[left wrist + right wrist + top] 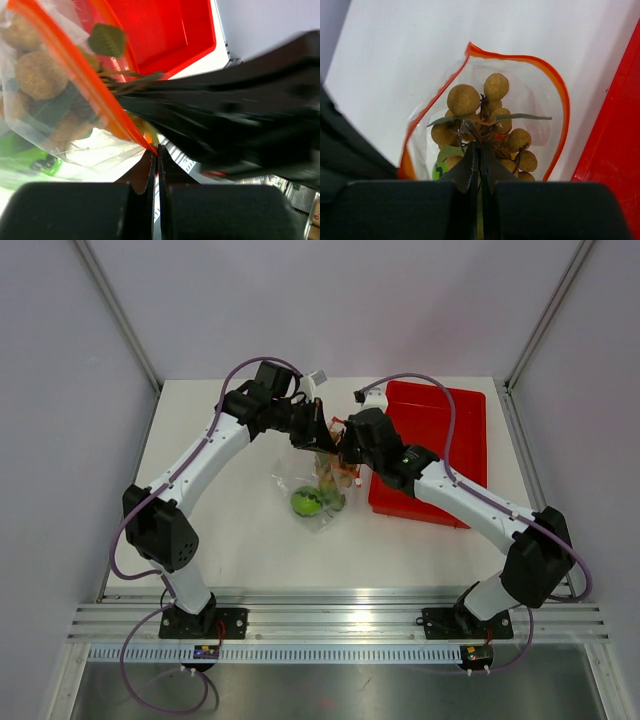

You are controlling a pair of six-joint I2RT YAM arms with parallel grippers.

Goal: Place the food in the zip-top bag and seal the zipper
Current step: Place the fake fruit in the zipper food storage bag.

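Right wrist view: the zip-top bag (540, 125) is clear and crinkly, and its mouth gapes in a loop edged by the orange-red zipper (566, 107). The bunch of tan-brown balls (465, 100) sits inside the mouth. Its stems are gathered at the right pincer (480, 152), whose tips are pinched onto them. The round green fruit (438, 171) lies deeper in.

Left wrist view: the left pincer (156, 152) is nipped tight on the zipper's end.

Top view: the bag is mid-surface (230, 530), just left of the red tray (470, 430), with its mouth at the far end between both pincers.
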